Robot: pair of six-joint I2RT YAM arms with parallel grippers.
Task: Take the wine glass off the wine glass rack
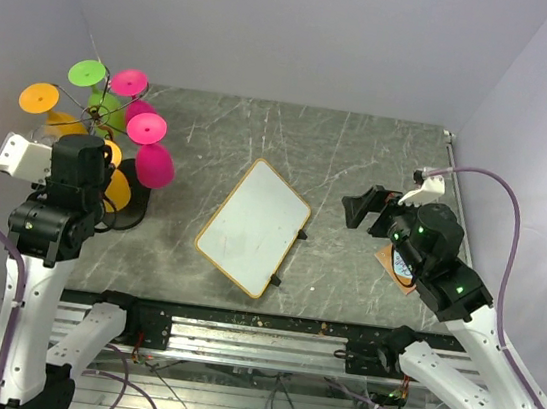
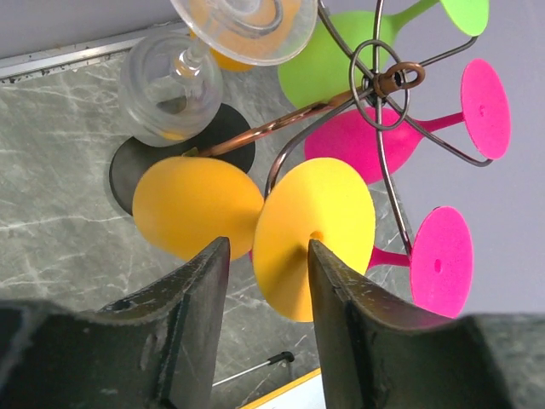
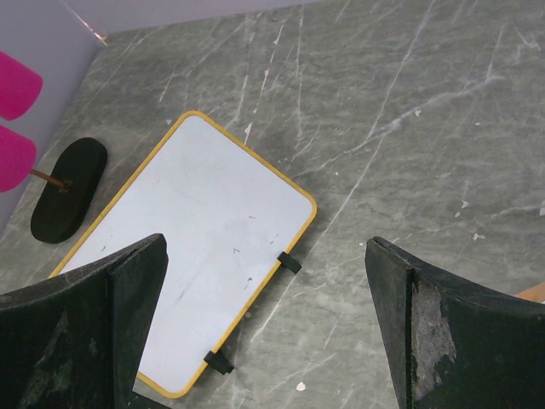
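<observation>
Left end effector flanks orange wine glass

left gripper half spread on an upright arm; right gripper spread wide, wrist tilted down

The top view looks down from above and behind the arms on the whole table, rack at far left. The left wrist view sits right at the rack, facing it past its own pincer. The right wrist view looks down from farther off on the whiteboard right of the rack. All three share the rack.
</observation>
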